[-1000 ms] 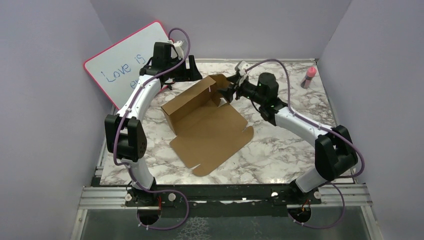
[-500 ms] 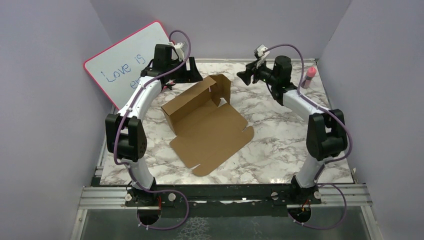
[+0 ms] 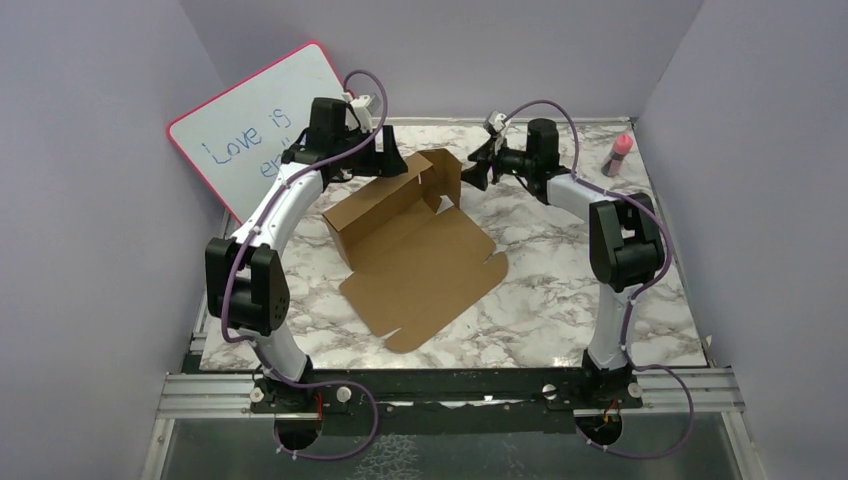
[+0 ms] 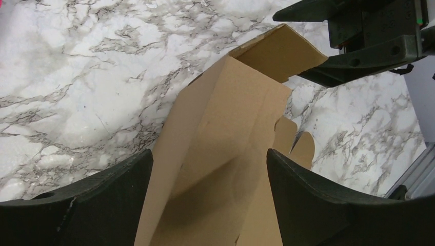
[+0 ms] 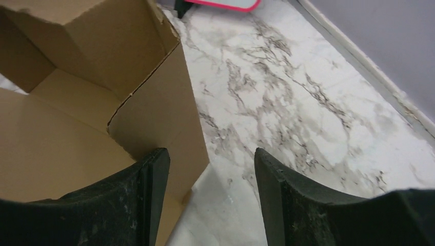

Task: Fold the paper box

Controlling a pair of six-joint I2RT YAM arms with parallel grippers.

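Two tools now closing on the box's far corner

My left tool (image 4: pixel 209 154) has edged towards me over the last second. It hangs with its jaws spread, and the raised back wall (image 3: pixel 372 195) of the box (image 3: pixel 420 265) stands below and beyond its fingers. I cannot tell whether they touch the cardboard, but they are not pinching it.

The box itself has not shifted. It lies in the middle of the desk (image 3: pixel 560 290), with the back wall and end flap (image 3: pixel 447 176) up and the wide front panel flat towards me.

My right tool (image 5: pixel 210 151) made the bigger move. A second ago it was in at that end flap. It then pulled up and away, and now it has come back from the right, released and holding nothing, with the flap's edge just beside one finger.

I read this as a second approach. The flap is upright but not tucked, so the corner is still to fold, and the front panel has not been started.
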